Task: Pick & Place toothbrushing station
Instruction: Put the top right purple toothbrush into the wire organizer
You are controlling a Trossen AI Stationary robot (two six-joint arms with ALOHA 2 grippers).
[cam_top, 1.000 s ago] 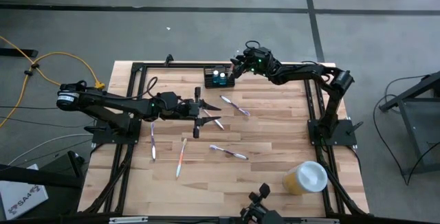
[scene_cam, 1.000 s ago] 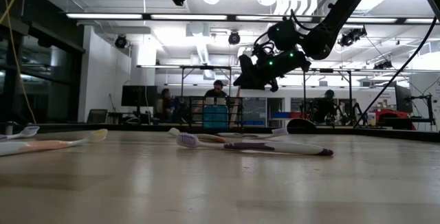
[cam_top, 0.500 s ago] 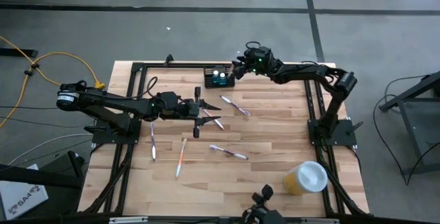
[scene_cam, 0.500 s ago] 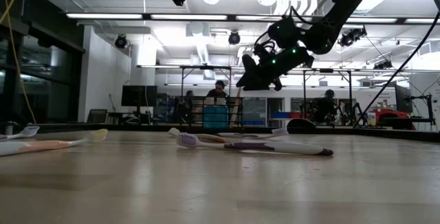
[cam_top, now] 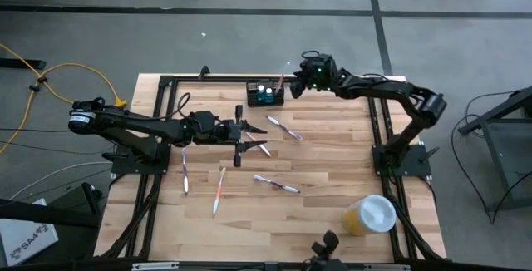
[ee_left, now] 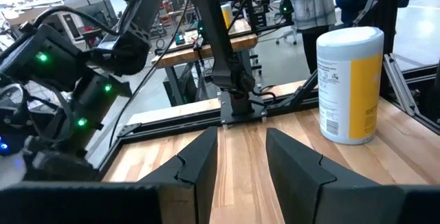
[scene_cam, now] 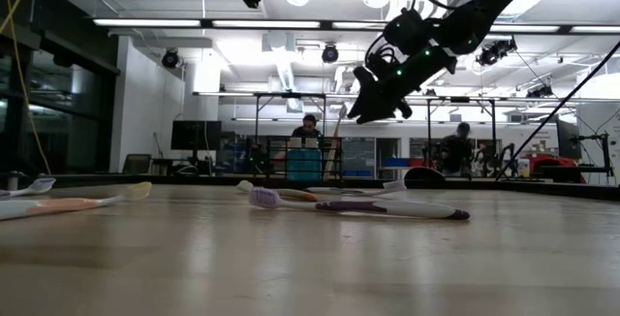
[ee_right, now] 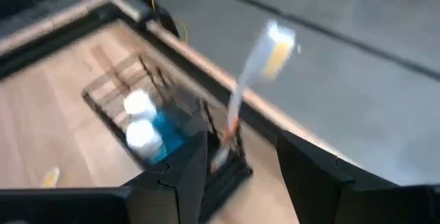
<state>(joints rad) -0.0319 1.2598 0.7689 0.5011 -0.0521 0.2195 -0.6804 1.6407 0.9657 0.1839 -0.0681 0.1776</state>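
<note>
The toothbrushing station (cam_top: 264, 94), a small black caddy, stands at the table's far edge with two white-capped blue bottles in it (ee_right: 148, 131). A toothbrush (ee_right: 251, 86) stands tilted in a slot at the caddy's right end, head up; it also shows in the high view (cam_top: 280, 82). My right gripper (cam_top: 301, 76) is open and empty, raised just to the right of the caddy (ee_right: 240, 176). My left gripper (cam_top: 246, 136) is open and empty over the table's middle (ee_left: 240, 162).
Several toothbrushes lie on the table: a purple one (cam_top: 284, 127), one under my left gripper (cam_top: 259, 145), one nearer the front (cam_top: 277, 184), an orange one (cam_top: 219, 189) and one at the left (cam_top: 184, 169). A yellow and white wipes canister with a white lid (cam_top: 370, 214) stands front right.
My right gripper has drawn back from the caddy toward the table's right edge. The toothbrush stays standing in the caddy's right-end slot.
</note>
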